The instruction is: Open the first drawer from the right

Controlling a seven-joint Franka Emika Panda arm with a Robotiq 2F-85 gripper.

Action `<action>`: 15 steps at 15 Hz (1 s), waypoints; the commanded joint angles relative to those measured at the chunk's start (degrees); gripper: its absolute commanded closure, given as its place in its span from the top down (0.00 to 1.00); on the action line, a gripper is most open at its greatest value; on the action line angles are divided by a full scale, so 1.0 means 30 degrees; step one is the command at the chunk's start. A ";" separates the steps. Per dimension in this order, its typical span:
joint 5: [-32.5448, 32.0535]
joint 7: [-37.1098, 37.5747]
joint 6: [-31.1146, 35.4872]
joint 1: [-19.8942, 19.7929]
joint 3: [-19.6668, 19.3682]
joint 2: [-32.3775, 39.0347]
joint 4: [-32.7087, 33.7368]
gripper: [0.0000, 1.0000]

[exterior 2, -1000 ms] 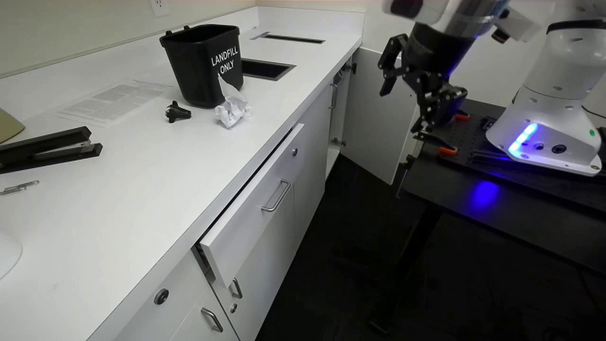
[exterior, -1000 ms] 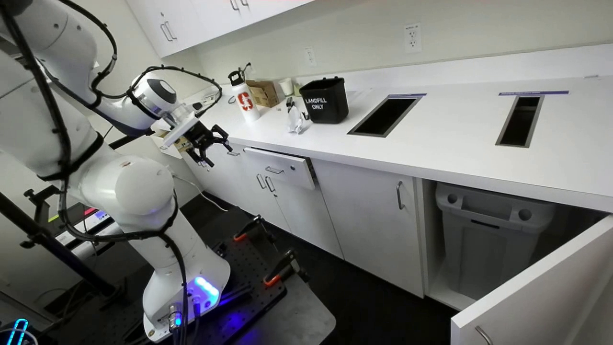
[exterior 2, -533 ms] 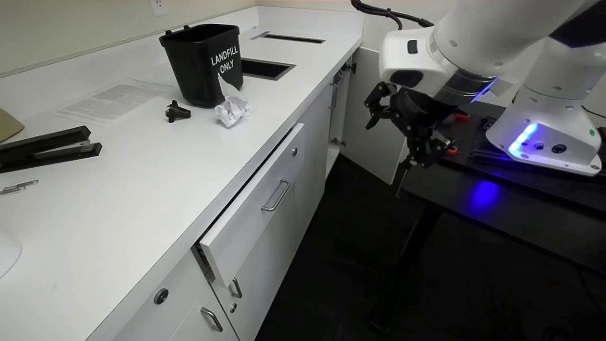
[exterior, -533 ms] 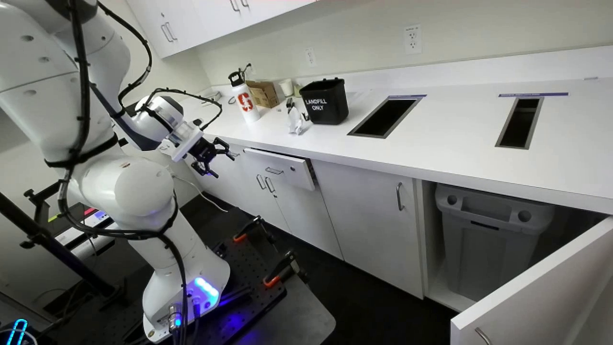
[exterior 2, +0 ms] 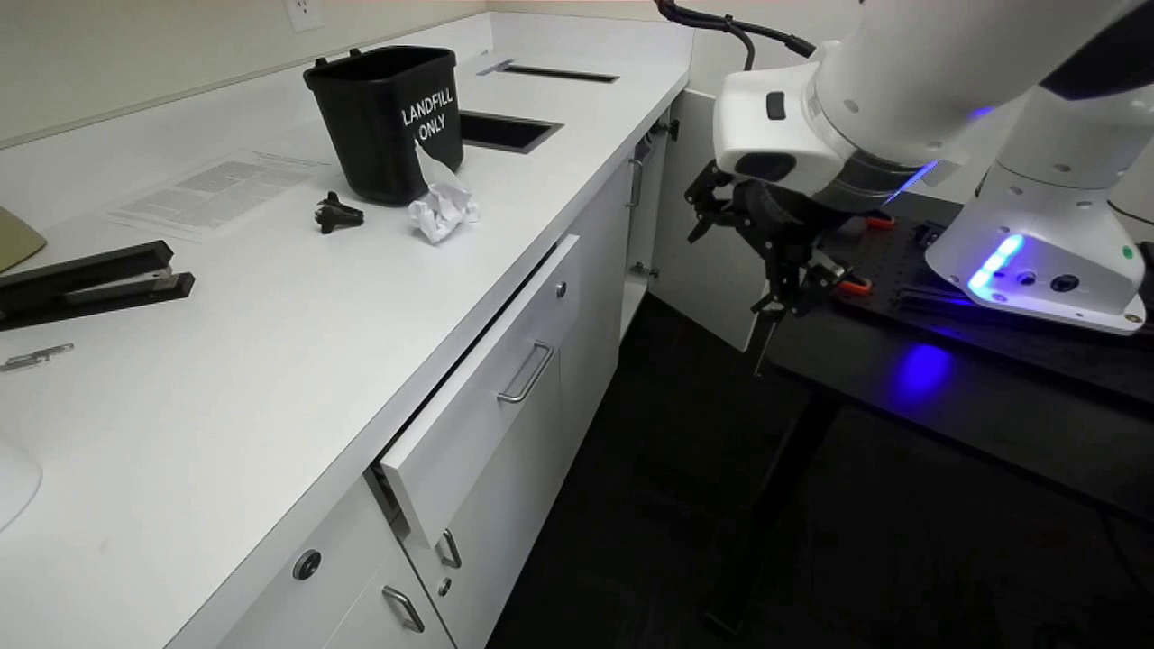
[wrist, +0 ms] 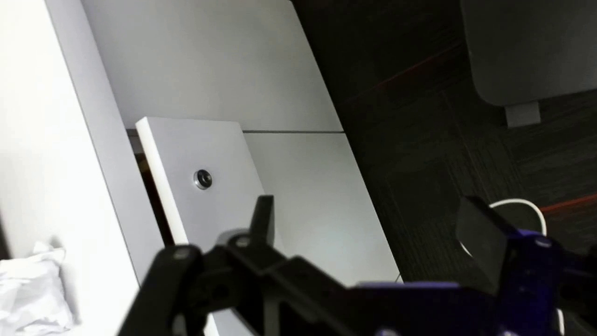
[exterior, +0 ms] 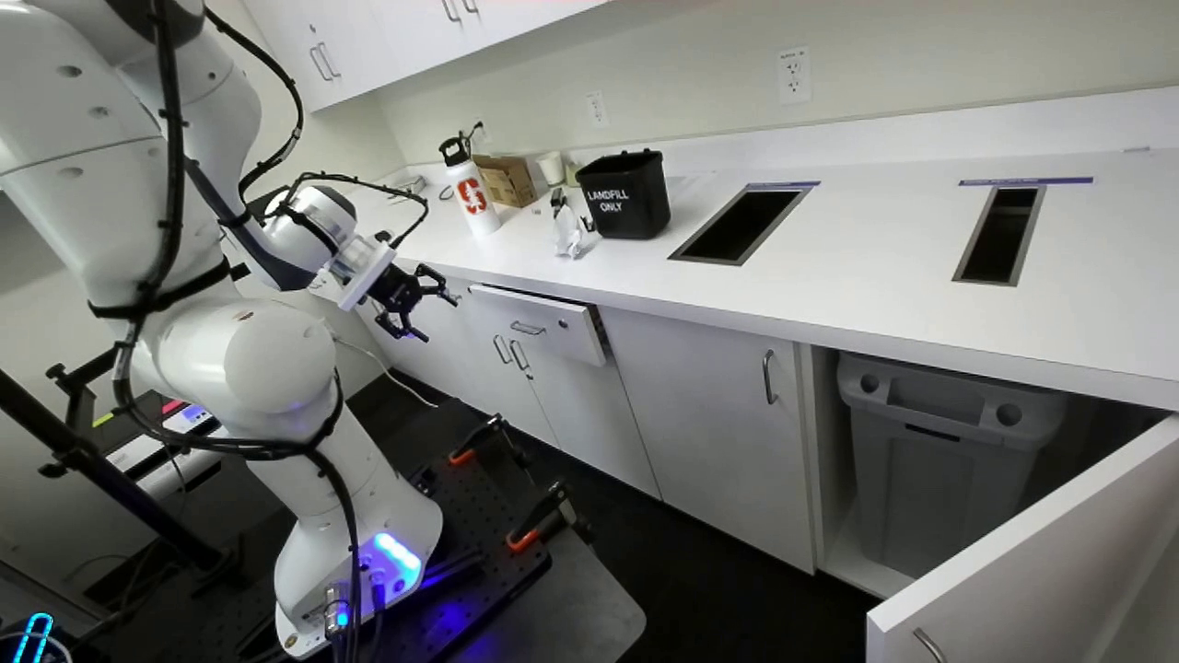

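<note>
The drawer [exterior: 553, 320] has a flat white front with a round lock and stands slightly pulled out under the counter. It shows also in an exterior view [exterior 2: 478, 406] and the wrist view [wrist: 210, 144], with a dark gap along its top. Its metal bar handle [exterior: 528, 328] shows in both exterior views [exterior 2: 527, 374]; in the wrist view I cannot see it, my gripper covers that part. The inner box is mostly hidden. My gripper [exterior: 438, 318] is open and empty, in front of the cabinets and apart from the drawer [exterior 2: 726, 273]; its spread fingers show in the wrist view [wrist: 368, 203].
On the white counter [exterior 2: 297, 361] stand a black landfill bin [exterior 2: 388, 126], crumpled paper [exterior 2: 442, 207], a stapler [exterior 2: 90, 281] and a bottle [exterior: 472, 195]. A cabinet door [exterior: 1041, 552] hangs open by a grey bin [exterior: 949, 460]. Clamps [exterior: 539, 517] sit on the robot's table.
My gripper has moved down and closer to the cabinets, quickly at first and only slightly in the last half second. The drawer has not moved.
</note>
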 commanded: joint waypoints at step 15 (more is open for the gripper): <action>-1.7058 1.5262 -1.3681 1.1110 -0.5573 1.4828 0.7714 1.00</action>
